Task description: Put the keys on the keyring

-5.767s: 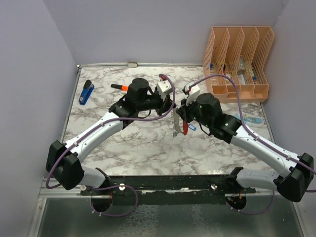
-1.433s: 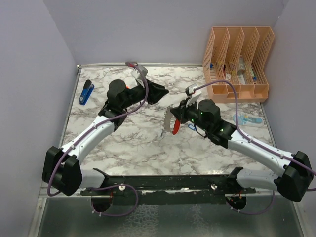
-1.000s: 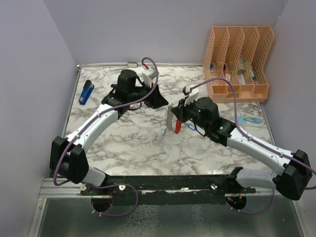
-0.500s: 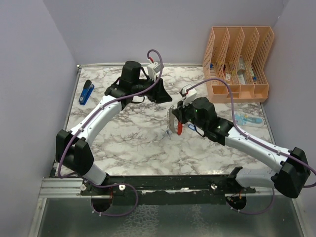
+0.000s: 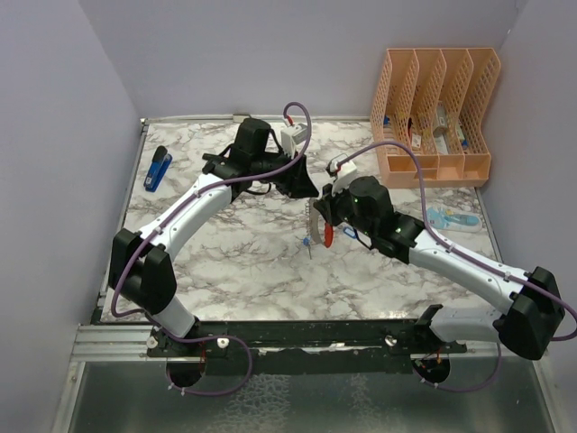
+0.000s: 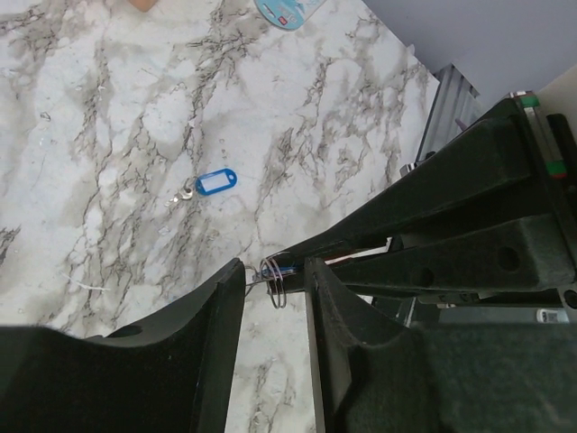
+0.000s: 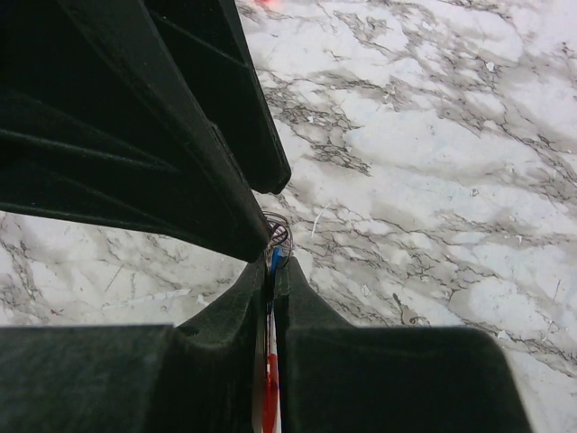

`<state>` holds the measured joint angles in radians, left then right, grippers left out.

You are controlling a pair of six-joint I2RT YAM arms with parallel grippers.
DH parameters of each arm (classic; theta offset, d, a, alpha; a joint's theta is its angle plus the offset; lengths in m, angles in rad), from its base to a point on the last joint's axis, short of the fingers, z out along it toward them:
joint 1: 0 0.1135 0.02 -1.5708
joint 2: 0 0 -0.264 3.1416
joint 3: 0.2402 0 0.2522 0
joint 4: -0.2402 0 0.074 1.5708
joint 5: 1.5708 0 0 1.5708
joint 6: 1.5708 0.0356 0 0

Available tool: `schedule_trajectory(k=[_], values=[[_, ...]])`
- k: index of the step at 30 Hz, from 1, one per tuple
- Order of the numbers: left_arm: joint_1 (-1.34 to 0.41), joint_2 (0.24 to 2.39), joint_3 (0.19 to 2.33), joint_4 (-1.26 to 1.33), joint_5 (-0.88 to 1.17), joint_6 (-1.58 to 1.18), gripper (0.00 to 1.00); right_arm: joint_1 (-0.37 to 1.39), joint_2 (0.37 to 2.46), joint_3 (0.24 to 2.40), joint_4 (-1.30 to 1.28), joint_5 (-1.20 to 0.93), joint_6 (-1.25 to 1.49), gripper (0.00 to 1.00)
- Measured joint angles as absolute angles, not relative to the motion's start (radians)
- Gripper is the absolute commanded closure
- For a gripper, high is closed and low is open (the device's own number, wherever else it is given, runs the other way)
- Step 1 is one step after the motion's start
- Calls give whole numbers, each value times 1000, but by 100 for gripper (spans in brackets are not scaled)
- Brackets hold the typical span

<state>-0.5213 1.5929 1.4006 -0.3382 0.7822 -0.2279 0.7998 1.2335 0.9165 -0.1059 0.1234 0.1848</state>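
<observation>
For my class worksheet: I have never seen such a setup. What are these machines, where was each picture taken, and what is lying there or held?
Two robot arms stand at a marble-patterned table. One picture looks down from above; the other two come from cameras on the wrists. The right end effector is shut on the keyring, red loop, grey band. The left end effector is open at its wire rings. On the table lie a blue-headed key, a blue stapler and an orange file organiser.

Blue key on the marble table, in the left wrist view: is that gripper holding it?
No, the blue key lies loose on the table, well clear of the left gripper.
</observation>
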Motion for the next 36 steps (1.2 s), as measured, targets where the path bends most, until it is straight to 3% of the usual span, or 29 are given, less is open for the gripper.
schedule_trajectory(k=[13,25,36], values=[[-521,1596,1402,-354,786,-201,100,800,1234,923,-110,123,185,99],[-521,1606,1416,-361,770,-184,100,799,1234,923,-112,130,224,99],[-526,1547,1263,-91,657,-324,100,797,1244,916,-73,167,348,99]])
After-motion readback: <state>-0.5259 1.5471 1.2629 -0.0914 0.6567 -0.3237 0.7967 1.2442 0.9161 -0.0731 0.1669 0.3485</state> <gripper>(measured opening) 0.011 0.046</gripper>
